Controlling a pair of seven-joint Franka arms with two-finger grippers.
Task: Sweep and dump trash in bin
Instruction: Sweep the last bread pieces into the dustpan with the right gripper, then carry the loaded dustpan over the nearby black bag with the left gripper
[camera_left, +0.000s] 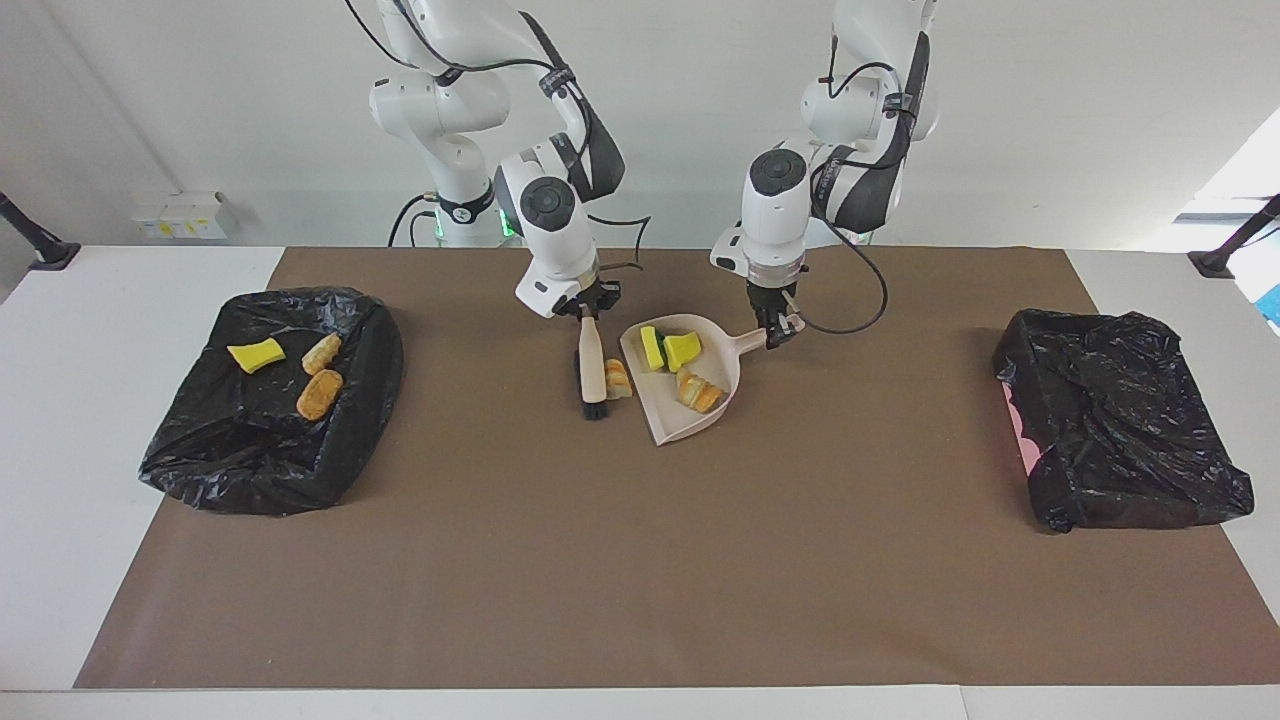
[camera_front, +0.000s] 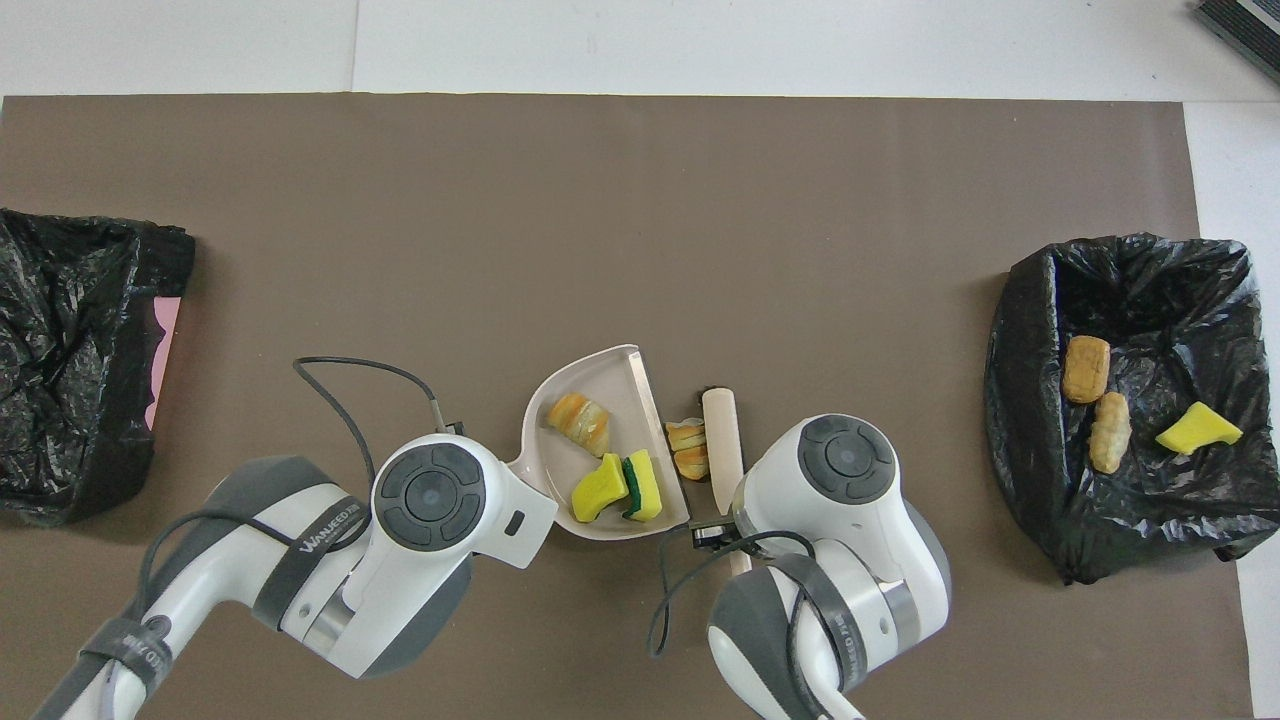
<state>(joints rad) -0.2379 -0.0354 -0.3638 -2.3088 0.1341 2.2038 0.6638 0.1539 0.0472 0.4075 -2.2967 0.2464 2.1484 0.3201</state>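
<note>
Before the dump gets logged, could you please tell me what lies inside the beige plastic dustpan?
Inside the beige plastic dustpan: two yellow sponge chunks and one tan pastry lump. Anything beneath them is hidden.

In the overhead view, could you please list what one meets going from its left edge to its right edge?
Bin holding no trash → dustpan carrying three trash pieces → loose pastry lump → brush → bin holding three trash pieces.

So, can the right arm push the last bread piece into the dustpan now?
Probably yes: the right pincer holds the brush against the bread piece, which lies right at the dustpan mouth, nothing between.
</note>
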